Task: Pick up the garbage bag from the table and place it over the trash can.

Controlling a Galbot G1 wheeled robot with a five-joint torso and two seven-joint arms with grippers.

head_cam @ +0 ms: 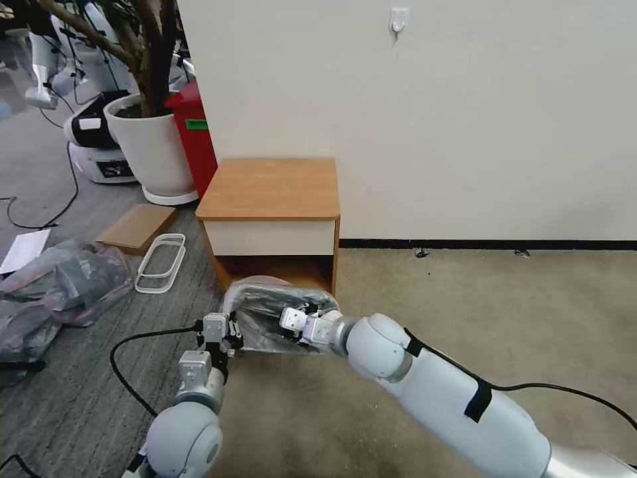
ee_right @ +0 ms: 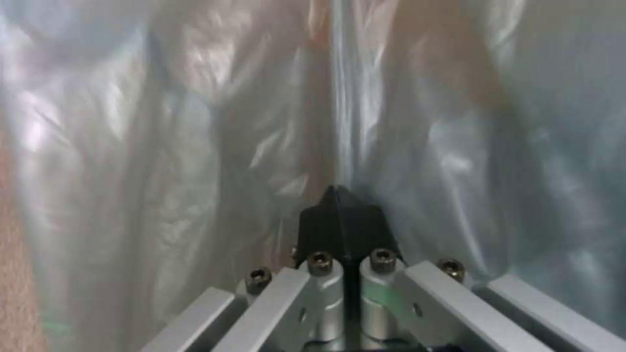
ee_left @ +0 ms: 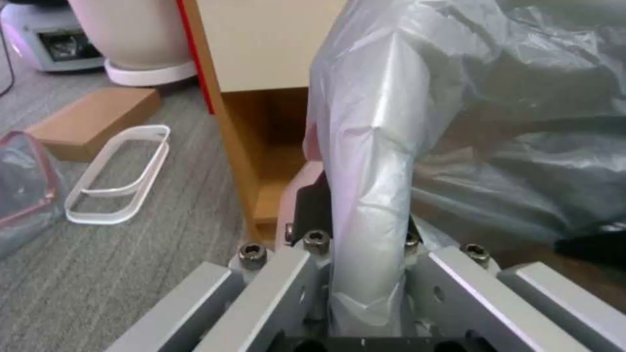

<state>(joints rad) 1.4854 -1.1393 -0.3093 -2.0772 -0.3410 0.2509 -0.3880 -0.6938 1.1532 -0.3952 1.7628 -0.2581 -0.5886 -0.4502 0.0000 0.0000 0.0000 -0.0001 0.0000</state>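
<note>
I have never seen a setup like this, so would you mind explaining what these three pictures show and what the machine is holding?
This is a wheeled robot with two arms. The wide picture comes from a camera on its head, looking down; the two close-ups come from cameras on its wrists. Both arms reach to the floor in front of a small wooden table whose top is bare. Between them they hold a thin grey garbage bag stretched around a pale trash can whose rim peeks out. The left gripper is shut on a fold of the bag, seen up close in its wrist picture. The right gripper pinches the plastic too. A heap of spare bags lies on the left.
</note>
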